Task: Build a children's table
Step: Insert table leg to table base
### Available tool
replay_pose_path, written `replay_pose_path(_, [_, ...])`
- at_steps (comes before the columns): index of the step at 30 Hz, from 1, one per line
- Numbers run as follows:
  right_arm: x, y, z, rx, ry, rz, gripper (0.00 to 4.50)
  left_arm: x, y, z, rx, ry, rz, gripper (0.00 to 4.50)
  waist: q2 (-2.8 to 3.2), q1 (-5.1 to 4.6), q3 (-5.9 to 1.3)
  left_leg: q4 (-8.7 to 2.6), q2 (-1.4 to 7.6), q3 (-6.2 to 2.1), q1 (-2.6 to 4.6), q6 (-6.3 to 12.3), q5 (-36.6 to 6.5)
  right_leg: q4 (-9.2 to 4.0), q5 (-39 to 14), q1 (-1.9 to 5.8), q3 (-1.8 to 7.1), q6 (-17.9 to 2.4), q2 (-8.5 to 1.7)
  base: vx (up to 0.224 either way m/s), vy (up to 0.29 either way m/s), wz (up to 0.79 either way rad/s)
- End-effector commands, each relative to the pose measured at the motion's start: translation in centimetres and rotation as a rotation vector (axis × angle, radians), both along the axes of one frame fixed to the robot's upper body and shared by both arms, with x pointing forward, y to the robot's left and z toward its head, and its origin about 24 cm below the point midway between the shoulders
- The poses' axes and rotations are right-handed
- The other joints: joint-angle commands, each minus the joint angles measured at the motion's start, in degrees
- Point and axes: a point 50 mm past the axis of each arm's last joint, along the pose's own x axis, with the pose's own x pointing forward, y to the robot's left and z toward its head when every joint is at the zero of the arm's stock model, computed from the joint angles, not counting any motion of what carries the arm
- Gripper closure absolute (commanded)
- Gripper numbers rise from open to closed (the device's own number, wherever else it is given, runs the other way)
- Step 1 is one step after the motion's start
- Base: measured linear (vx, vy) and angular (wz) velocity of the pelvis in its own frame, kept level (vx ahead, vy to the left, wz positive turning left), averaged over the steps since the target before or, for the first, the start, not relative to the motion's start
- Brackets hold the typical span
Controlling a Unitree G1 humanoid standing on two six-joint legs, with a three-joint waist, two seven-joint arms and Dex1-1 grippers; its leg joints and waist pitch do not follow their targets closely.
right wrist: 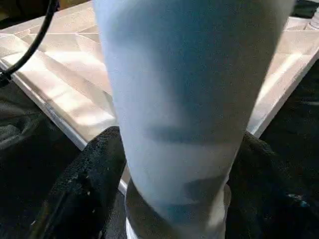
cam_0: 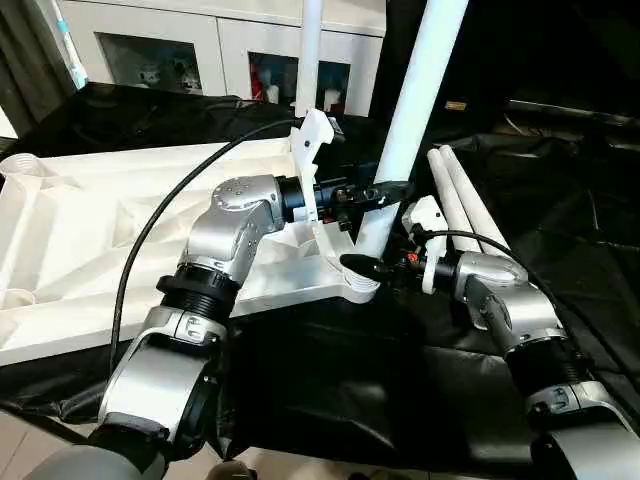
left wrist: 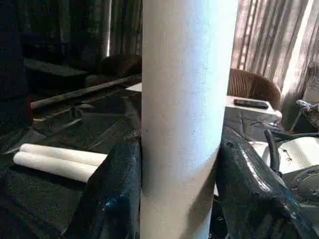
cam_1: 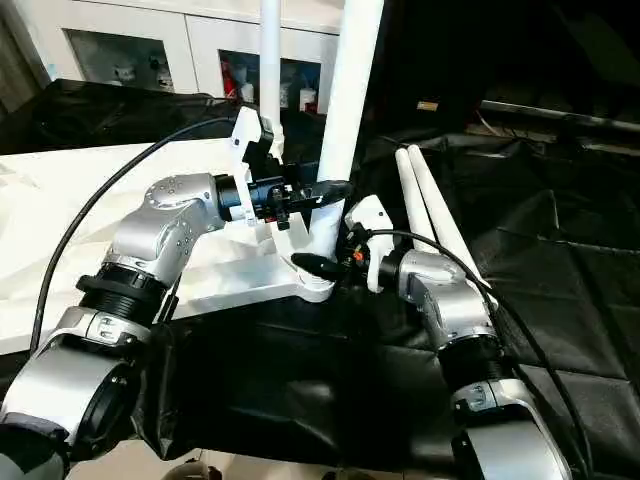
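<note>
The left gripper [cam_0: 378,192] is clamped on the near leg [cam_0: 415,110], its two black fingers [left wrist: 113,189] pressed against opposite sides of the white tube a little way above the foot. The right gripper [cam_0: 372,266] sits lower on the same leg, just above the corner socket [cam_0: 362,287]; its fingers [right wrist: 89,174] flank the tube, but whether they bear on it or stand slightly off cannot be told from the wrist view. The near leg rises from that socket with its long axis steep but visibly tilted, leaning away from the tabletop [cam_0: 90,240] toward its upper end, so it does not appear squarely seated. A second leg [cam_0: 309,55] stands upright in the next corner beyond the near leg. The tabletop lies underside up on the black cloth [cam_0: 560,230], its ribs showing, extending from the near leg toward the robot's left. Two spare legs [cam_0: 465,200] lie side by side on the cloth on the opposite side of the near leg, just beyond the right gripper. Both grippers are at the near leg itself, the right one closer to the socket. In this inspector's judgement, the coming move turns on bringing the leg's axis in line with the socket and pressing it down.
</note>
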Motion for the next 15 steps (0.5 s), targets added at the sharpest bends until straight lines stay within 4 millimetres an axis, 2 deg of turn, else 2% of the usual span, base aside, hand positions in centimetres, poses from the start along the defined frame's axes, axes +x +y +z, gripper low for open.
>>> replay_pose_path(1, [0.24,-0.12,0.24,-0.02,-0.011,-0.002,1.34,-0.09,0.03,-1.12,0.051,0.041,-0.008,2.66,-0.11,0.18,-3.89,-2.87,1.08,0.18,0.18,3.18,-9.1,-3.88,-7.9,3.67,2.52,-12.8,-4.07,0.0,0.0,0.0])
replay_pose_path(10, [0.5,0.3,0.28,-0.003,-0.01,-0.012,1.34,-0.23,-0.1,-1.24,0.055,0.042,-0.02,2.66,0.12,0.2,-3.98,-2.83,1.14,0.18,0.22,3.2,-8.7,-3.67,-6.3,3.7,2.52,-13.3,-4.02,0.0,0.0,0.0])
replay_pose_path(12, [0.51,0.31,0.27,-0.002,-0.01,-0.013,1.62,-0.25,-0.12,-1.26,0.056,0.042,-0.021,2.66,0.13,0.2,-3.97,-2.84,1.14,0.19,0.21,3.18,-8.9,-3.69,-6.5,3.71,2.49,-13.4,-4.03,0.0,0.0,0.0])
replay_pose_path(15, [0.53,0.33,0.24,0.001,-0.009,-0.014,1.72,-0.28,-0.15,-1.3,0.058,0.043,-0.025,2.66,0.16,0.25,-3.98,-2.83,1.16,0.19,0.29,3.14,-8.8,-3.63,-6.1,3.69,2.51,-13.5,-4.01,0.0,0.0,0.0])
